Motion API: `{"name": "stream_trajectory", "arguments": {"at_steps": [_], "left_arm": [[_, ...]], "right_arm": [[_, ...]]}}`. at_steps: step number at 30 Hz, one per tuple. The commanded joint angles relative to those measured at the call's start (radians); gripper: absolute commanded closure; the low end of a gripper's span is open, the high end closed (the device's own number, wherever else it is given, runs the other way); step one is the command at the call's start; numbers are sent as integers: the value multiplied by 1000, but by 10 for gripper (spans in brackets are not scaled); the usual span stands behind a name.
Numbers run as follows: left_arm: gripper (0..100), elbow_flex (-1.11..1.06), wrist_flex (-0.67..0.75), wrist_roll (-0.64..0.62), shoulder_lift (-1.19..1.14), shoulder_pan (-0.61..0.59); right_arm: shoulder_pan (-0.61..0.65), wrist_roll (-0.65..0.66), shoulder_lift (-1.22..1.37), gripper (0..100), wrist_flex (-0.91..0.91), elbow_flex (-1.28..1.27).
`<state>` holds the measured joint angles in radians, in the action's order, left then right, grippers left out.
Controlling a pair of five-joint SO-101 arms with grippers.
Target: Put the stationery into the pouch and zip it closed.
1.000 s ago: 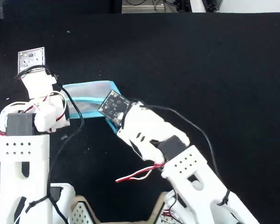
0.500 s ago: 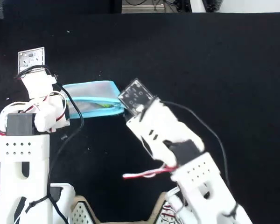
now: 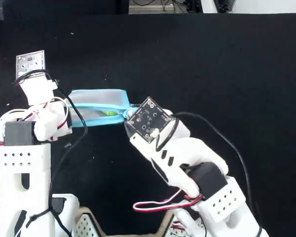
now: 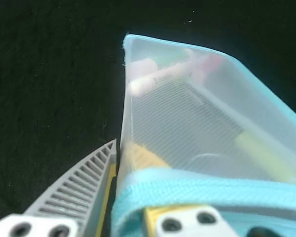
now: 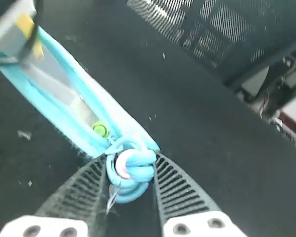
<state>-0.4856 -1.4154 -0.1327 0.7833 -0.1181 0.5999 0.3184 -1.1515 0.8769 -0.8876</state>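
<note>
1. Since a second ago the right gripper (image 5: 129, 160) has closed on the zip pull at the pouch's end and lifted it. In the high view its wrist now sits clear of the pouch.
2. The translucent light-blue mesh pouch (image 3: 98, 98) now looks drawn out straighter between the two arms. Its zip edges stand apart as two blue lines along the side nearer the bases.
3. The left arm has edged slightly outward; otherwise it stays where it was.
4. The right gripper's ribbed fingers (image 5: 86, 195) press from both sides on the knotted blue cord zip pull (image 5: 130, 173) at the pouch's end.
5. The left gripper (image 4: 126, 173) pinches the opposite end of the pouch at the zip band; a grey ribbed finger (image 4: 81, 195) lies against the mesh.
6. The stationery is inside the pouch: a white pen-like stick (image 4: 158, 79), a pale yellow stick (image 4: 264, 155) and a small green round piece (image 5: 99, 129) beside the zip.
7. The pouch is held up above the black cloth table (image 3: 212, 64), between the two grippers.
</note>
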Motion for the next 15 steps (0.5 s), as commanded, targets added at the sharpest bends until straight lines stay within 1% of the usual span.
{"name": "stream_trajectory", "arguments": {"at_steps": [1,4,7,13,15], "left_arm": [[968,25,-5,6,-5,-2],[968,24,-3,6,-5,1],[968,25,-3,6,-5,-5],[968,28,2,6,-5,-8],[968,45,0,5,-3,-33]], "right_arm": [[43,-11,-31,988,2,107],[68,-11,-31,988,5,130],[64,-5,-33,988,51,140],[68,-3,-35,988,267,223],[68,-3,-35,988,307,265]]}}
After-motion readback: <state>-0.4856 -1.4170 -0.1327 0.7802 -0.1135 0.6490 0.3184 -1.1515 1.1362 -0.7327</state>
